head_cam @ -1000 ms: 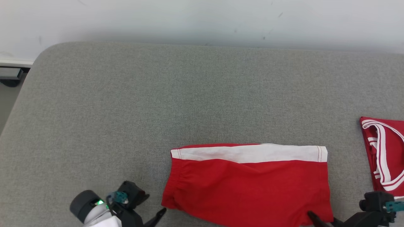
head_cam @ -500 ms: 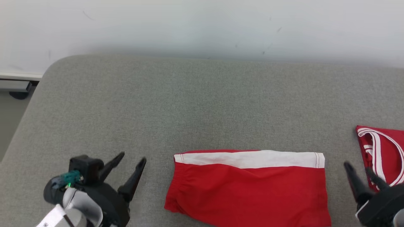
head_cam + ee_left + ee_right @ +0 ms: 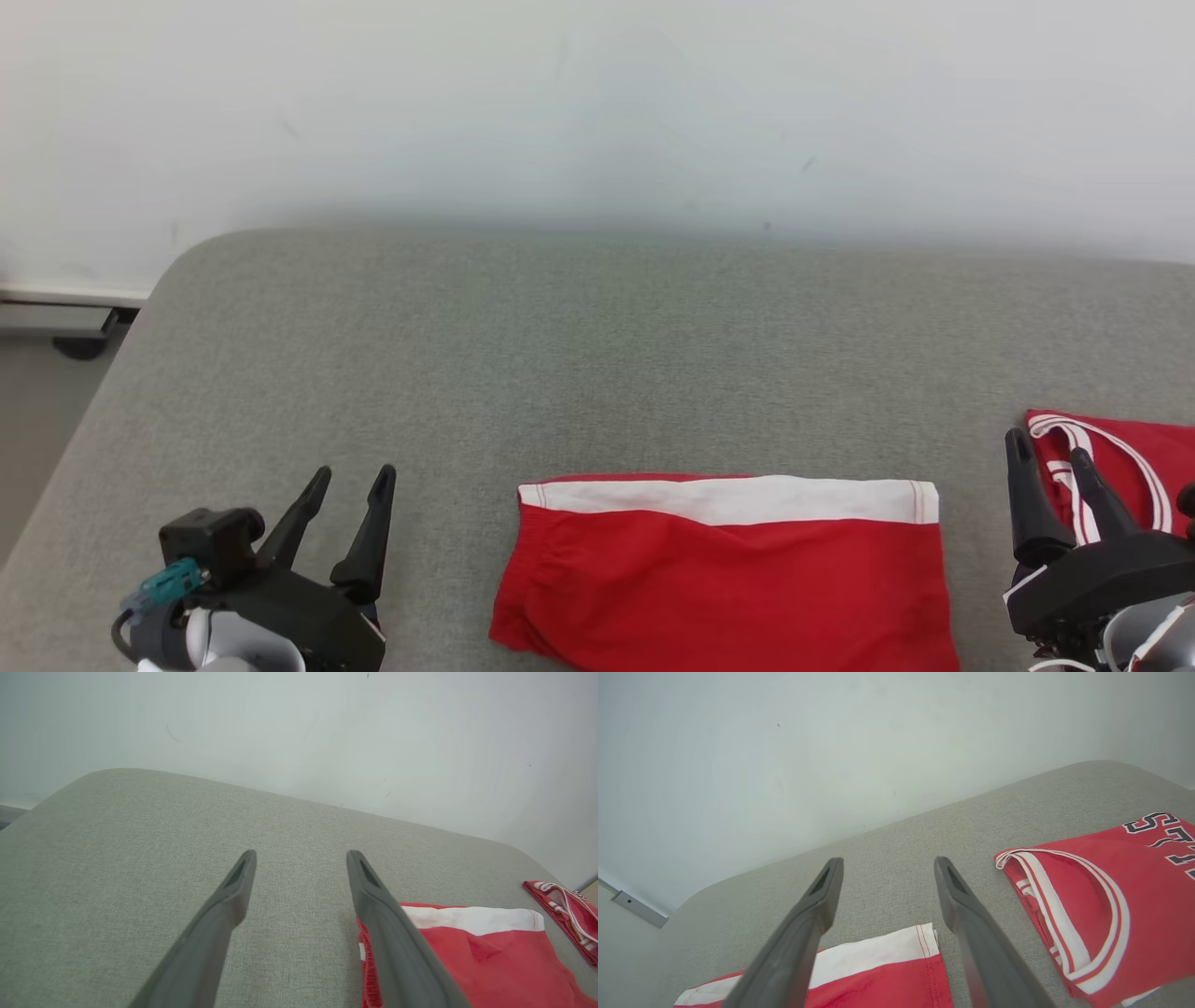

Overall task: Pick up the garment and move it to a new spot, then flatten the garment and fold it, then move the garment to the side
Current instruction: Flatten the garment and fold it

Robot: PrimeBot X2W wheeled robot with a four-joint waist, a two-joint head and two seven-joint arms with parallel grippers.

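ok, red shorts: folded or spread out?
Folded: red shorts lie as one flat rectangle, one leg outline, waistband at the left, white stripe along the far edge.

A grey woven-fabric padded surface [image 3: 560,355] carries two things — folded red shorts with a white side band [image 3: 728,579], flat near its front edge, and a red white-trimmed jersey [image 3: 1144,457] apart, to the right.

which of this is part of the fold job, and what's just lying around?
In the job:
- red shorts, folded flat, between the two grippers
- left gripper, open, empty
- right gripper, open, empty

Lying about:
- red jersey, off to the right, apart from the shorts
- grey padded surface, bearing both garments
- white wall
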